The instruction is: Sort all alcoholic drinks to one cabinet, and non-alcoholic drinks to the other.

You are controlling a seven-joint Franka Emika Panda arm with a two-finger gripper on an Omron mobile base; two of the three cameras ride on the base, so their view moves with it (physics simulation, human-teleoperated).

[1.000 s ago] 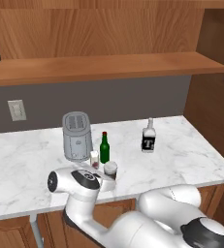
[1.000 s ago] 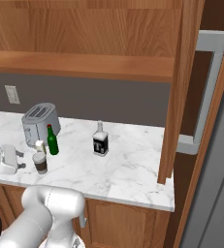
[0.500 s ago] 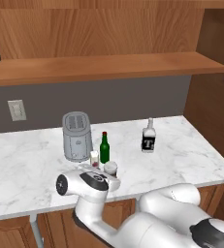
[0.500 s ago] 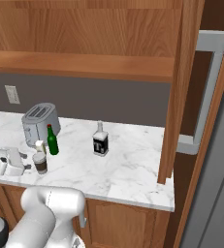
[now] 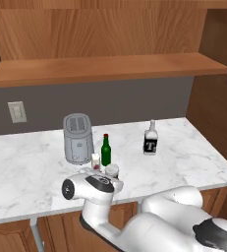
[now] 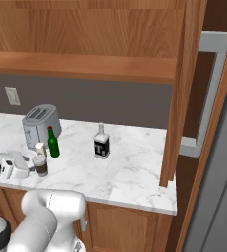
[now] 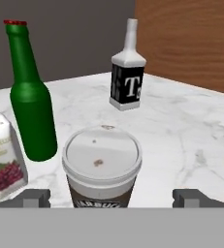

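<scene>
Where marble spreads: two bottles (image 7: pixel 31 101) (upright)

The squarish bottle (image 7: pixel 127 72) carries a black label with a large white letter "T" in serif type; a smaller white mark sits at the letter's lower right, too small to read. The same white "T" on black shows on this bottle in the left base view (image 5: pixel 151 140) and, fainter, in the right base view (image 6: pixel 101 142).

The coffee cup (image 7: pixel 102 169) has a dark sleeve with pale lettering along its lower edge, cut off by the frame but partly legible as "ARBUCK".

The small carton (image 7: pixel 3 157) bears a picture of red grapes beneath a band of blurred writing that cannot be read.
</scene>
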